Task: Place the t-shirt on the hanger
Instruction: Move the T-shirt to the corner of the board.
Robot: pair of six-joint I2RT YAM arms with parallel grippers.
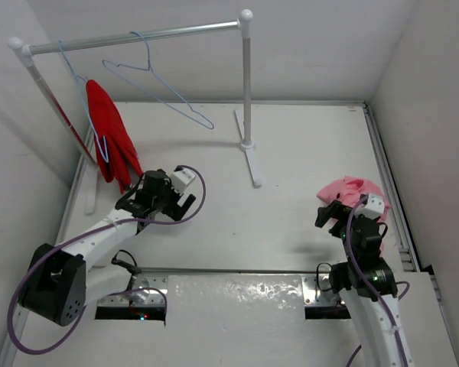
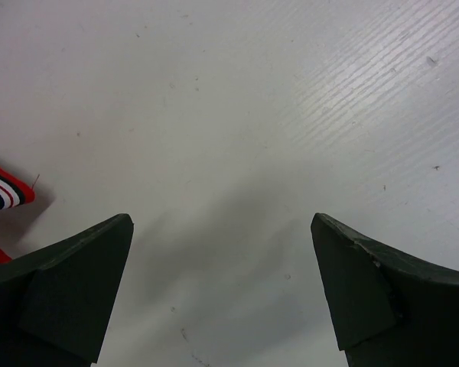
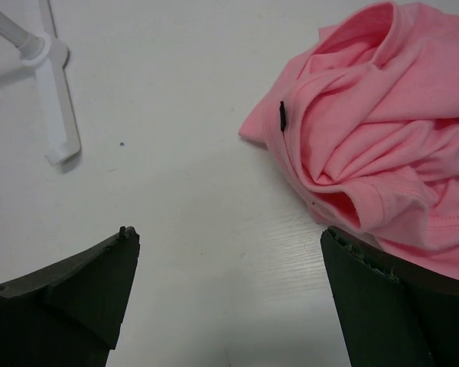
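Note:
An empty light-blue wire hanger [image 1: 148, 67] hangs by its hook from the rack's rod [image 1: 183, 30] at the back. A crumpled pink t-shirt [image 1: 353, 189] lies on the table at the right; in the right wrist view the t-shirt [image 3: 375, 115] is ahead and to the right. My right gripper [image 1: 343, 212] is open and empty [image 3: 226, 237], and its right finger [image 3: 390, 306] is at the shirt's near edge. My left gripper [image 1: 176, 203] is open and empty [image 2: 222, 229] over bare table at the left.
A red garment [image 1: 111, 141] hangs on a second light-blue hanger [image 1: 78, 76] at the rod's left end; its striped edge [image 2: 4, 191] shows left of my left fingers. The rack's right post [image 1: 246, 84] and white foot [image 3: 57, 115] stand mid-table. Walls enclose the table.

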